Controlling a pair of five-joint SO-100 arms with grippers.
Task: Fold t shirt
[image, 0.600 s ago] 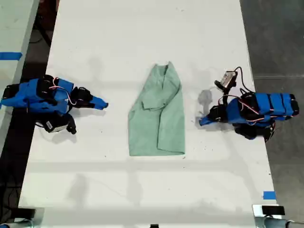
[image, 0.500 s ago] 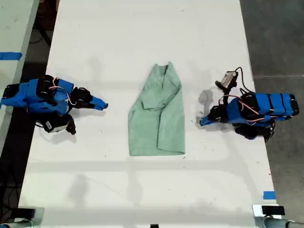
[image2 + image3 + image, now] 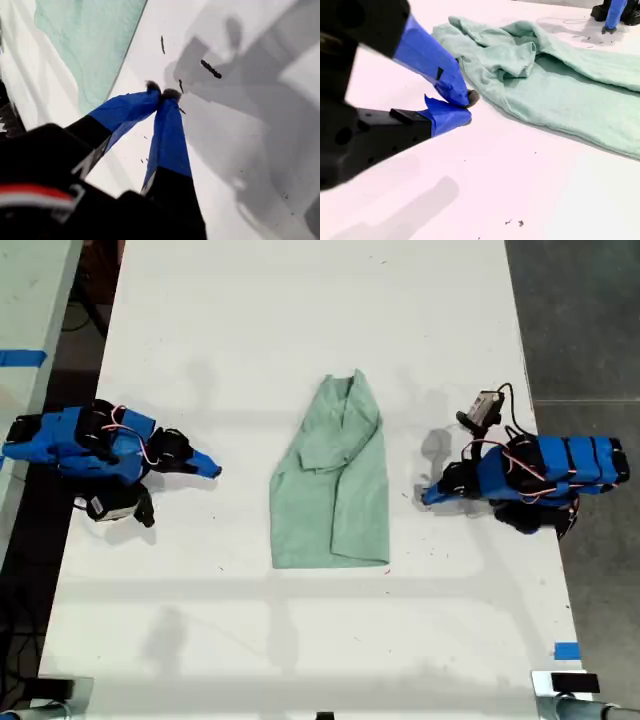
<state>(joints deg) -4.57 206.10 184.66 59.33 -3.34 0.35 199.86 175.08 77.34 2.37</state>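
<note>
both closed claws, first [image 3: 424,497] and second [image 3: 212,468], flank the t shirt [image 3: 335,490], touching nothing.

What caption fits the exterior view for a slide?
Pale mint-green cloth t shirt, folded lengthwise on white table, between two blue arms, jaws shut.

Exterior view: overhead, facing straight down on the table [image 3: 300,320]. Both wrist views: low, close, sharing the t shirt [image 3: 333,480] with it.
</note>
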